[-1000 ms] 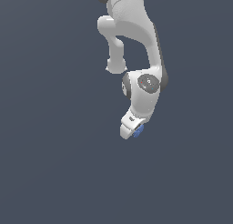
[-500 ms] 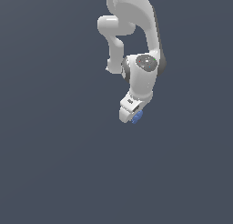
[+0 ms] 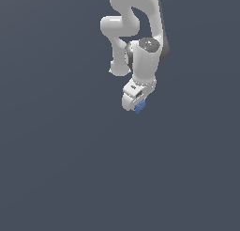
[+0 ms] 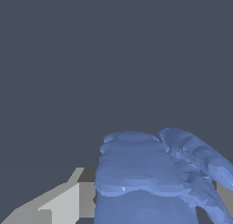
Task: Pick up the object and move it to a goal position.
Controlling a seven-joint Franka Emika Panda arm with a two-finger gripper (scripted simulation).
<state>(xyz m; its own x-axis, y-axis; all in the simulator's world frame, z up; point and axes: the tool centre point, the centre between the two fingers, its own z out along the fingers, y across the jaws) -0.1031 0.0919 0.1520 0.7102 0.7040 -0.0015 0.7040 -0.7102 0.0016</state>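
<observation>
My hand [image 3: 136, 103] is closed on the object [image 3: 140, 105], a small blue lumpy thing that pokes out from between the fingertips at the low end of the white arm [image 3: 140, 42]. In the exterior view I see only a sliver of blue under the hand, toward that view's right side of the fingertips. The wrist view gives me far more: the object [image 4: 150, 177] fills much of the picture, ridged and lobed, with a second lobe splaying off to one side. A pale grey finger [image 4: 63, 202] sits tight against one flank of it; on the other flank I can just make out a strip of grey behind the blue, so I read the grip as wide, the fingers held well apart by the lump.

Out from the hand, the wrist leans slightly and the arm folds back up out of the exterior view's top. Everything around is flat dark grey-blue [image 3: 56, 169]; I cannot tell from these views whether hand and object are touching that surface or are above it.
</observation>
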